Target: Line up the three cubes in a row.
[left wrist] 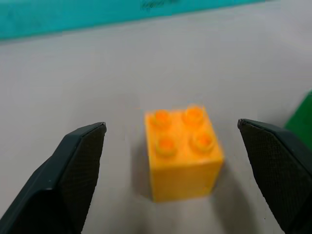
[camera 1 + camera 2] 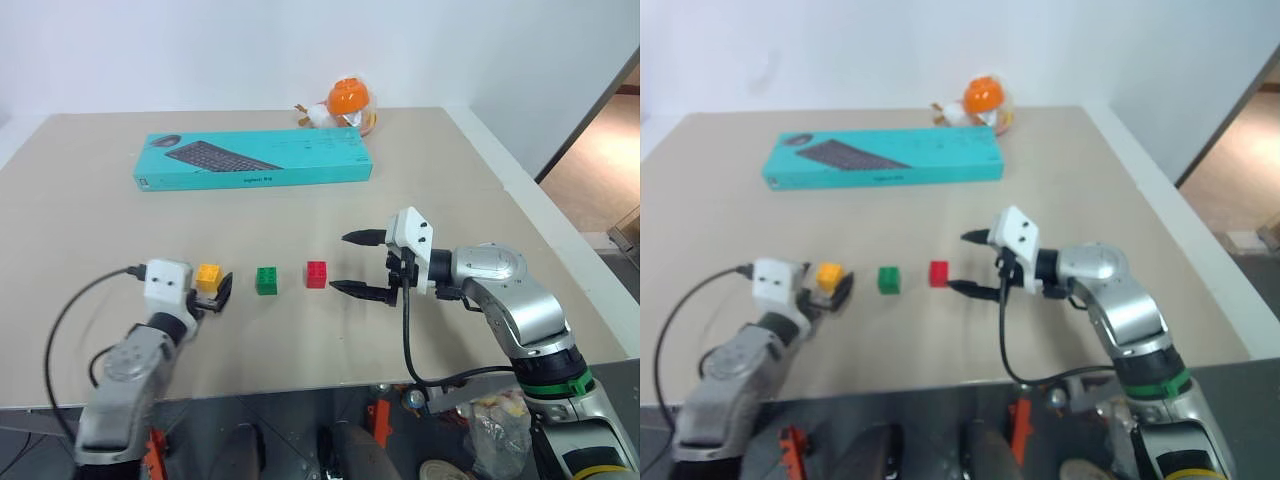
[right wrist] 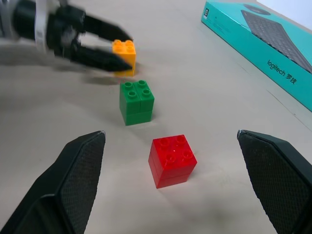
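Observation:
Three studded cubes stand in a row on the beige table: yellow [image 2: 208, 276], green [image 2: 266, 280] and red [image 2: 316, 273], with small gaps between them. My left gripper [image 2: 211, 287] is open around the yellow cube [image 1: 183, 153]. Its fingers [image 1: 73, 170] stand clear of the cube's sides, which rests on the table. My right gripper [image 2: 346, 263] points left, open, just to the right of the red cube [image 3: 171, 160], with nothing between its fingers. The right wrist view also shows the green cube [image 3: 136, 102] and the left gripper [image 3: 127, 50] at the yellow one.
A long teal keyboard box [image 2: 255, 160] lies across the back of the table. An orange round toy [image 2: 348, 100] sits behind its right end. The table's front edge [image 2: 300, 392] runs close below the cubes, and its right edge [image 2: 560, 240] lies beyond my right arm.

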